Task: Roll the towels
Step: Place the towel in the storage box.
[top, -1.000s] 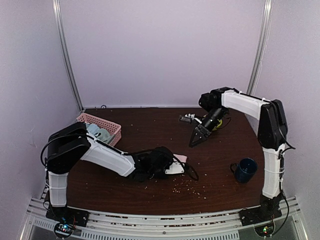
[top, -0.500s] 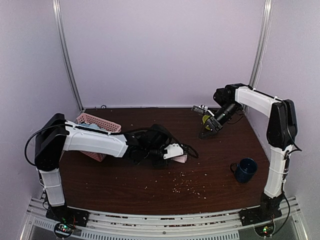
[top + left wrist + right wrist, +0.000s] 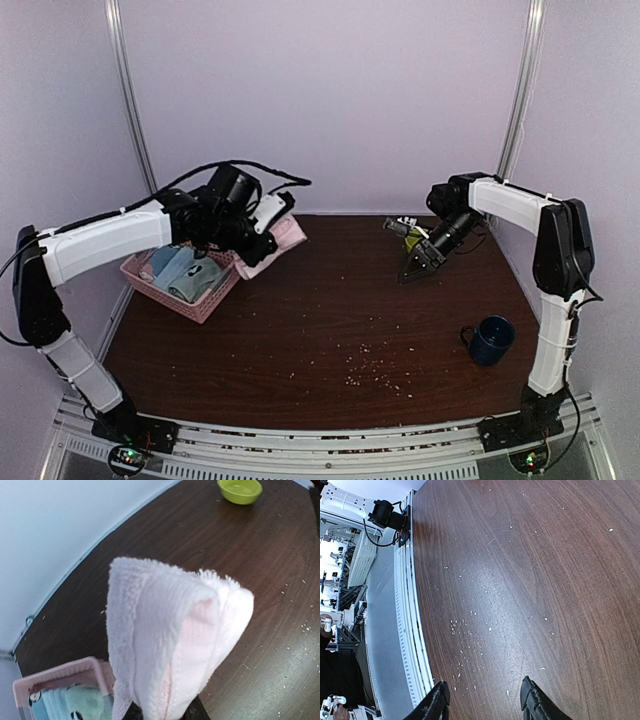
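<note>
Pale pink terry cloth fills the left wrist view: the pale pink towel [image 3: 170, 645], folded into a thick, loosely rolled bundle, stands up from the two dark fingers [image 3: 134, 711] that pinch its lower end. From the top camera, the left arm reaches up and across to the far left of the dark brown wooden counter [image 3: 330, 300], and the left end effector [image 3: 268, 236] is clenched on that towel, holding it in the air, clear of the counter. The towel hangs close to the back right corner of a pink plastic basket [image 3: 215, 298]; whether it is over the basket or just beside it cannot be told. Inside the basket lies the sage green towel [image 3: 192, 272], bundled next to a blue-grey cloth [image 3: 160, 262]. On the far right of the counter, the right arm bends down so that the right end effector [image 3: 484, 685] points at the wood well above the surface, its fingers spread apart with nothing between them. A small lime green bowl [image 3: 240, 490] sits near it at the back. A dark blue mug [image 3: 490, 340] stands upright near the right edge, well apart from both arms. Pale crumbs [image 3: 370, 368] are scattered across the front middle of the counter.
</note>
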Controlling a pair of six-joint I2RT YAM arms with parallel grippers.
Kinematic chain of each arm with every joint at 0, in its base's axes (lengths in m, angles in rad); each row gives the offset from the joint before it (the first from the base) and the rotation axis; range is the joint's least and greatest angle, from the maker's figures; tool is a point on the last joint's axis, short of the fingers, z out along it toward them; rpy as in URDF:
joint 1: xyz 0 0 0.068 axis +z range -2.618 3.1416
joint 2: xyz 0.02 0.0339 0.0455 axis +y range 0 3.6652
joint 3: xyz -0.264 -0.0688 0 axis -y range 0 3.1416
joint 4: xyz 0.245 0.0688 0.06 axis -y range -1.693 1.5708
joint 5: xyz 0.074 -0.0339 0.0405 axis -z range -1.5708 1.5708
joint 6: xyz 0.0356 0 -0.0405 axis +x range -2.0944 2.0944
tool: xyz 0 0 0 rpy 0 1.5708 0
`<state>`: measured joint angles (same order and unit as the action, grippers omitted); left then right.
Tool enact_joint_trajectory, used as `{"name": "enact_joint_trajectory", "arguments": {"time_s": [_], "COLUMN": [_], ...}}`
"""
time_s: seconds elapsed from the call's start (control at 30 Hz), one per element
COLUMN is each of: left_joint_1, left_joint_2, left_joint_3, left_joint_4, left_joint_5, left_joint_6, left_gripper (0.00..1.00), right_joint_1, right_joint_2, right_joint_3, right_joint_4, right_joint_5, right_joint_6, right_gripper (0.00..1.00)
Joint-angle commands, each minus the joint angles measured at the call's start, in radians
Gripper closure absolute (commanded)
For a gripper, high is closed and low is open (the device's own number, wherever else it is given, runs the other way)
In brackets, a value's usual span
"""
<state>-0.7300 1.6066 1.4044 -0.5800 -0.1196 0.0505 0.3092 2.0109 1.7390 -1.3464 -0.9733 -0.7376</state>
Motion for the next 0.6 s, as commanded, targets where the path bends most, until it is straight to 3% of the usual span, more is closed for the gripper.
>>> {"name": "enact_joint_trajectory", "arguments": {"time_s": [0.0, 0.13, 0.3, 0.57], "left_joint_1": [0.154, 0.317, 0.429, 0.506], "left_joint_2": [-0.088, -0.128, -0.109, -0.015], "left_joint_3": [0.01, -0.054, -0.08, -0.065], "left_joint_4": [-0.157, -0.179, -0.181, -0.174], "left_joint_5": [0.023, 0.162, 0.233, 0.298], "left_joint_6": [-0.162, -0.184, -0.158, -0.112], "left_gripper": [1.0, 1.0, 1.0, 1.0], "right_joint_1": [-0.006, -0.006, -0.006, -0.006], "right_joint_2": [0.021, 0.023, 0.021, 0.021], "right_joint_3": [-0.024, -0.047, -0.064, -0.082], "right_joint_4": [-0.011, -0.011, -0.011, -0.011], "right_joint_5": [-0.032, -0.036, -0.042, -0.043], "right_joint_6": [-0.047, -0.062, -0.069, -0.077], "right_gripper": [0.5, 0.5, 0.51, 0.51]}}
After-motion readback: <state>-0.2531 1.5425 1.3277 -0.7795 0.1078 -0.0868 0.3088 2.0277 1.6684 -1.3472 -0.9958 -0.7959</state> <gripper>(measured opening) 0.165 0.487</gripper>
